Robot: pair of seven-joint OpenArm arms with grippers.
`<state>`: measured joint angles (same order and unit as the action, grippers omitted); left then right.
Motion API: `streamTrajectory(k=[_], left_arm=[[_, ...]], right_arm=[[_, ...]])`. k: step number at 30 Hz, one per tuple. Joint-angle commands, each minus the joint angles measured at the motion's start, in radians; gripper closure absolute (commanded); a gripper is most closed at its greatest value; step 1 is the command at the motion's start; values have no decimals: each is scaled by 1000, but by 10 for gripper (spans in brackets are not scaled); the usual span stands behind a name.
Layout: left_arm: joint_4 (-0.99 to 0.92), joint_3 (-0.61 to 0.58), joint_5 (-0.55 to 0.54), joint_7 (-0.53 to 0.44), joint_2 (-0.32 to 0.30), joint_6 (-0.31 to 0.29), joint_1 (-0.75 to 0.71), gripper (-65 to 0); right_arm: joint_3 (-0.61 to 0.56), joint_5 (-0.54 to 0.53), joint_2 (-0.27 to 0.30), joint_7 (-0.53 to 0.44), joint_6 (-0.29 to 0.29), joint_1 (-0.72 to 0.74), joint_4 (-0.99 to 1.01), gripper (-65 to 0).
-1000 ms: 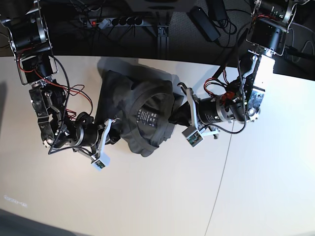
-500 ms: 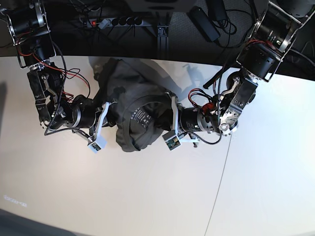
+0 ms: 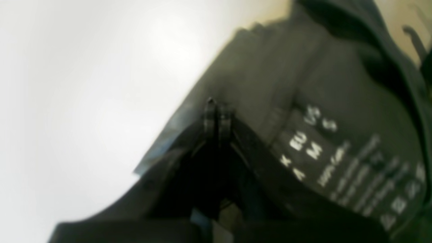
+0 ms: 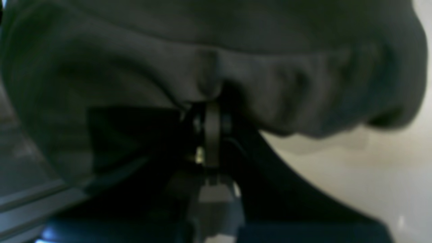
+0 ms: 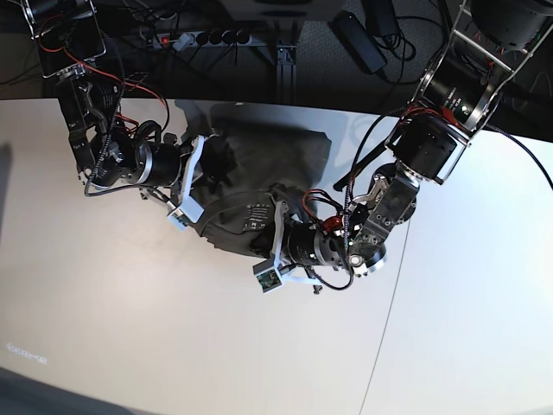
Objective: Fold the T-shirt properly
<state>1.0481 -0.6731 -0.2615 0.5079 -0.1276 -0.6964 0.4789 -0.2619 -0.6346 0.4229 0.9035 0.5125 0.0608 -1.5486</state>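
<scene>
The T-shirt (image 5: 259, 169) is dark olive-grey and hangs bunched between my two grippers above the pale table (image 5: 130, 337). Its white neck label (image 5: 257, 216) faces up. In the base view my right gripper (image 5: 207, 162) holds the shirt's left side. My left gripper (image 5: 276, 223) holds it near the collar. The left wrist view shows the left gripper (image 3: 217, 113) shut at the edge of the T-shirt (image 3: 303, 77), beside the label (image 3: 341, 158). In the right wrist view the right gripper (image 4: 211, 109) is shut on a fold of the T-shirt (image 4: 236, 50), which drapes over it.
Behind the table's far edge lie a power strip (image 5: 207, 38), cables and a black adapter (image 5: 359, 39). A thin seam (image 5: 393, 285) runs across the table on the right. Both arms lie low over the table on either side of the shirt.
The arm on the base view's left has risen toward the back. The other arm has swung left and forward, low over the table. The shirt has been gathered more tightly between them.
</scene>
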Motion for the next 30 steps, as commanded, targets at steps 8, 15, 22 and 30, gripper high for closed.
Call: streamTrajectory(k=[8, 15, 22, 30], left_arm=[[112, 92, -120, 127, -4, 4, 86, -31], [415, 323, -447, 534, -17, 4, 24, -91], [685, 496, -540, 558, -215, 1, -254, -91], [916, 774, -550, 547, -339, 0, -681, -91]], right_arm=[[143, 4, 9, 10, 68, 11, -17, 0], [296, -78, 25, 68, 69, -26, -35, 0], [447, -130, 71, 85, 71, -222, -180, 0], [623, -159, 79, 93, 71, -488, -288, 0]])
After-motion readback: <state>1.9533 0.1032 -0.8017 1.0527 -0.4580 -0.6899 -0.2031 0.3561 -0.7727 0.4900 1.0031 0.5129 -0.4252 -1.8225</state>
